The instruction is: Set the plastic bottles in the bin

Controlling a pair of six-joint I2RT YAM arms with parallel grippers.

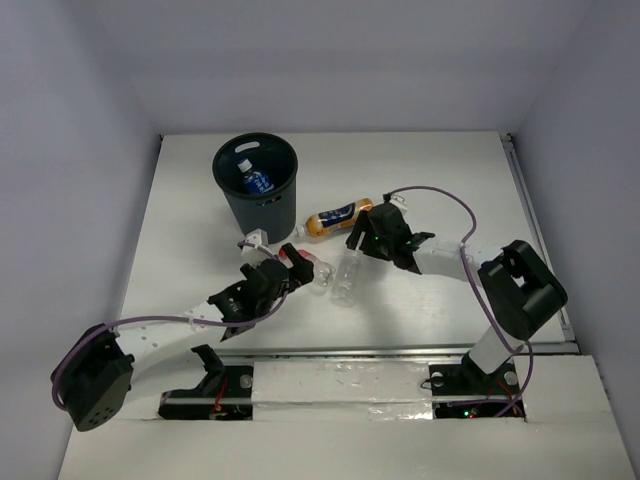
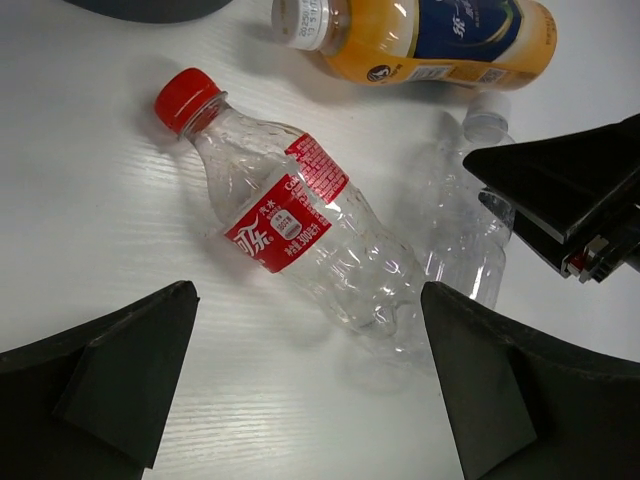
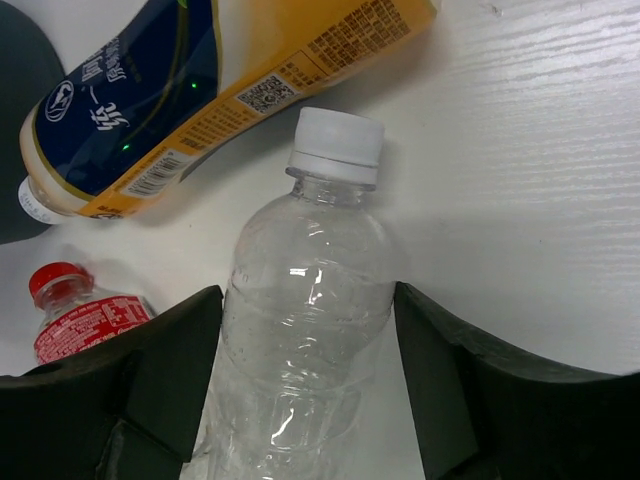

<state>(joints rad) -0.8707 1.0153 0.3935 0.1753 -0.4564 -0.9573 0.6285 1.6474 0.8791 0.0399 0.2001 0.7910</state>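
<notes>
The black bin (image 1: 228, 195) stands at the back left with a blue-labelled bottle (image 1: 257, 180) inside. On the table lie an orange bottle (image 1: 335, 217), a red-capped, red-labelled bottle (image 2: 300, 230) and a plain clear white-capped bottle (image 3: 305, 290). My left gripper (image 2: 310, 380) hovers open with the red-labelled bottle's base between its fingers. My right gripper (image 3: 305, 375) straddles the plain clear bottle, which still rests on the table, and both fingers touch its sides below the shoulder.
The orange bottle (image 3: 150, 110) lies just beyond the clear bottle's cap, next to the bin's wall (image 3: 18, 90). The right gripper's fingers (image 2: 570, 190) show close to the left gripper. White walls enclose the table on three sides.
</notes>
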